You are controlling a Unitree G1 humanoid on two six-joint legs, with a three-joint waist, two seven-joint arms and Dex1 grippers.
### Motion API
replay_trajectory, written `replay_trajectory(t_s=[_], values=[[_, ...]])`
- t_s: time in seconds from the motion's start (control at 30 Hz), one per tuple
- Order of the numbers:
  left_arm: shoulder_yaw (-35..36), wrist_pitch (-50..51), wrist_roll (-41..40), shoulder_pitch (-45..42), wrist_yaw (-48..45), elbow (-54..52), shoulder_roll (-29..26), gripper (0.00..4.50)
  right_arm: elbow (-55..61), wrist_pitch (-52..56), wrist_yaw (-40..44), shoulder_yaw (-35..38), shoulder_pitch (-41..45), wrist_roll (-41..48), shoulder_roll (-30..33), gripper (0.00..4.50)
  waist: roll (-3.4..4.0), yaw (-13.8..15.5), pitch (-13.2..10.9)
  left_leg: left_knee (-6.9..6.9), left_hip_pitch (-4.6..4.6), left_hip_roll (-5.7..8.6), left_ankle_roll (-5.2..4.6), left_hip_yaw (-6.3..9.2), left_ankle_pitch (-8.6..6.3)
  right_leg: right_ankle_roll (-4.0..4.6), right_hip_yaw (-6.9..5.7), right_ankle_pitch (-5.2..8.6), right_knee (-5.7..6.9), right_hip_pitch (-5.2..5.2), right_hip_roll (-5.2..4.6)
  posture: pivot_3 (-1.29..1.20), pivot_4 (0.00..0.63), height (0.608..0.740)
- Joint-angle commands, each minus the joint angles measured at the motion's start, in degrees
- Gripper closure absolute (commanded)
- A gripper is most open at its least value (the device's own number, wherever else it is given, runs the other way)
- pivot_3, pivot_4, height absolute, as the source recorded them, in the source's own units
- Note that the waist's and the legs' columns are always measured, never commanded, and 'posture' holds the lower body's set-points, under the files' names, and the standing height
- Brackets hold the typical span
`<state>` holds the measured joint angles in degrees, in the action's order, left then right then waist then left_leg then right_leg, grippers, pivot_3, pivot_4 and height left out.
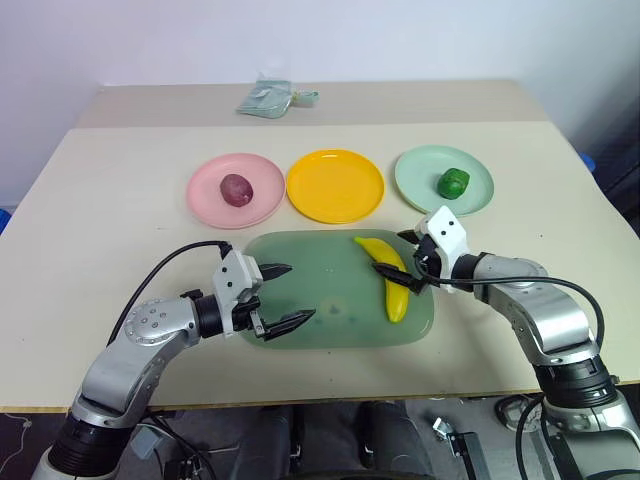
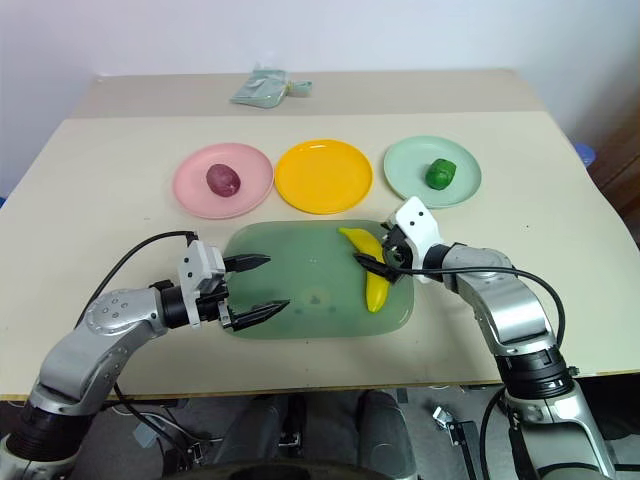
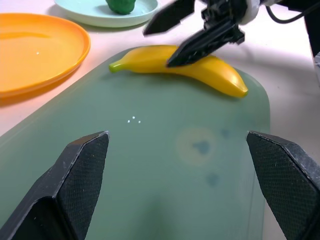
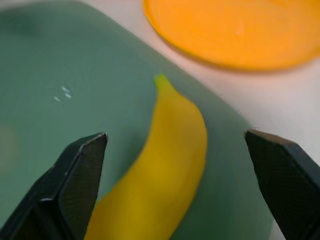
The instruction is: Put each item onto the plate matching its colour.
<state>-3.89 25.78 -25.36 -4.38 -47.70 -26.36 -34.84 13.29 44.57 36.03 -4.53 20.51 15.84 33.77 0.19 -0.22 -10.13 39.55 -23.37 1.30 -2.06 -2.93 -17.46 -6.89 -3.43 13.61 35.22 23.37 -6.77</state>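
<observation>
Banana (image 1: 392, 282) lies on green board (image 1: 300, 340), plates beyond.

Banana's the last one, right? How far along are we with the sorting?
Two of three look done: the purple fruit lies on the pink plate, the green vegetable on the mint plate. The banana lies on the green board, with the open right gripper over it. The yellow plate is bare.

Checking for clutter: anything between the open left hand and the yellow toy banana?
No: only bare translucent green board between left hand and yellow toy banana, per left eye view.
</observation>
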Motion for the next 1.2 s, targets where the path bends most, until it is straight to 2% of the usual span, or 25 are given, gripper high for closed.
replay_trajectory(t_s=[0.03, 0.13, 0.27, 0.3, 0.47, 0.53, 0.63, 0.73, 0.87, 0.97, 1.0, 1.13, 1.2], values=[[-0.40, -0.96, 0.20, -0.84, -0.37, -0.54, 0.08, 0.00, 2.12, 4.50, -2.86, -0.88, 1.27, -0.82, -0.85, 0.03, 0.00, 0.07, 0.00, 0.00, 0.00, 0.00, 0.00, 0.00, 0.00, 0.00, 0.00, 0.00, 0.00, 0.00, 0.00, 0.00, 0.150, 0.740], [-0.32, -0.93, 0.26, -0.78, -0.34, -0.72, 0.07, 0.00, 2.80, 6.37, -3.46, -1.65, 1.70, -0.75, -1.23, 0.92, 0.00, -0.01, 0.01, 0.00, 0.00, 0.00, 0.00, 0.00, 0.00, 0.00, 0.00, 0.00, 0.00, 0.01, 0.01, 0.00, 0.150, 0.740], [-0.12, -0.77, 0.22, -0.53, -0.19, -1.01, 0.01, 0.00, 2.78, 5.58, -3.98, -1.91, 3.79, -1.37, -1.73, 2.93, -0.01, 0.03, 0.02, 0.00, 0.00, 0.00, -0.01, 0.00, 0.00, 0.00, -0.01, 0.00, 0.00, 0.00, 0.02, 0.00, 0.150, 0.740], [-0.07, -0.76, 0.22, -0.44, -0.14, -1.08, 0.00, 0.00, 2.64, 4.60, -4.20, -2.00, 4.53, -1.83, -1.91, 3.11, -0.01, 0.03, 0.02, 0.00, 0.00, 0.00, -0.01, 0.00, 0.00, 0.00, -0.01, 0.00, 0.00, 0.00, 0.02, 0.00, 0.150, 0.740], [-0.04, -0.40, 0.26, -0.92, 0.41, -0.82, 0.23, 0.00, -4.29, -2.43, -5.52, -2.61, 13.05, -3.35, -7.41, 3.10, -0.01, -0.49, 0.02, 0.00, -0.01, 0.00, -0.01, -0.01, 0.00, 0.00, -0.01, 0.00, 0.01, 0.02, 0.06, 0.00, 0.150, 0.740], [-0.10, -0.16, 0.31, -1.01, 0.97, -0.81, 0.55, 0.00, -12.74, -6.20, -7.62, -4.36, 18.85, -6.15, -11.29, 3.10, 0.00, -0.67, 0.02, -0.02, 0.00, -0.03, 0.00, -0.02, 0.00, 0.00, 0.00, 0.00, 0.04, 0.05, 0.11, 0.00, 0.150, 0.740], [0.15, 0.41, 0.11, -0.66, 2.29, -1.68, 1.23, 0.00, -31.43, -13.88, -11.06, -6.15, 29.16, -10.54, -17.70, 3.10, 0.00, -0.89, 0.01, -0.03, 0.00, -0.03, 0.02, -0.05, 0.02, 0.00, 0.00, 0.00, 0.08, 0.08, 0.13, 0.00, 0.150, 0.740], [0.72, 0.77, 0.16, 0.75, 3.83, -3.22, 1.53, 0.00, -51.19, -21.80, -13.03, -4.47, 38.77, -11.58, -23.42, 3.10, 0.01, -0.80, 0.01, -0.10, -0.02, -0.01, 0.02, -0.03, 0.02, 0.00, -0.01, 0.00, 0.19, 0.08, 0.14, 0.00, 0.150, 0.740], [2.61, 1.23, 0.23, 4.30, 7.16, -6.69, 1.80, 0.00, -70.89, -31.09, -14.39, -3.11, 47.95, -13.12, -27.10, 3.10, 0.02, -0.77, 0.00, -0.21, -0.04, 0.03, 0.03, 0.00, 0.02, 0.00, -0.02, 0.00, 0.10, 0.09, 0.13, 0.00, 0.150, 0.740], [3.40, 1.68, 0.15, 7.03, 10.07, -9.62, 2.53, 0.00, -77.77, -34.68, -12.90, -1.72, 51.14, -13.19, -27.38, 3.10, 0.02, -0.96, 0.00, -0.27, -0.03, 0.03, 0.07, 0.01, 0.04, 0.00, -0.03, 0.01, 0.06, 0.09, 0.13, 0.00, 0.150, 0.740], [3.49, 1.75, 0.17, 7.83, 11.03, -10.44, 2.90, 0.00, -78.86, -35.51, -12.40, -1.19, 51.71, -13.25, -27.13, 2.04, 0.03, -0.96, 0.00, -0.28, -0.03, 0.02, 0.10, 0.01, 0.06, 0.00, -0.02, 0.00, 0.06, 0.09, 0.14, 0.00, 0.150, 0.740], [3.82, 2.08, 0.08, 9.33, 13.55, -11.91, 4.24, 0.00, -79.57, -40.02, -11.56, -0.35, 52.44, -14.47, -25.67, 0.04, 0.06, -1.00, -0.02, -0.29, -0.01, 0.00, 0.16, 0.01, 0.10, 0.00, -0.02, 0.01, 0.07, 0.09, 0.16, 0.00, 0.150, 0.740], [3.94, 1.94, 0.00, 9.45, 13.69, -11.75, 4.29, 0.00, -75.81, -43.04, -9.00, 0.07, 51.15, -14.31, -23.72, 0.04, 0.07, -0.98, -0.02, -0.29, -0.01, 0.00, 0.18, 0.00, 0.10, 0.01, -0.02, 0.00, 0.07, 0.09, 0.17, 0.00, 0.150, 0.740]])
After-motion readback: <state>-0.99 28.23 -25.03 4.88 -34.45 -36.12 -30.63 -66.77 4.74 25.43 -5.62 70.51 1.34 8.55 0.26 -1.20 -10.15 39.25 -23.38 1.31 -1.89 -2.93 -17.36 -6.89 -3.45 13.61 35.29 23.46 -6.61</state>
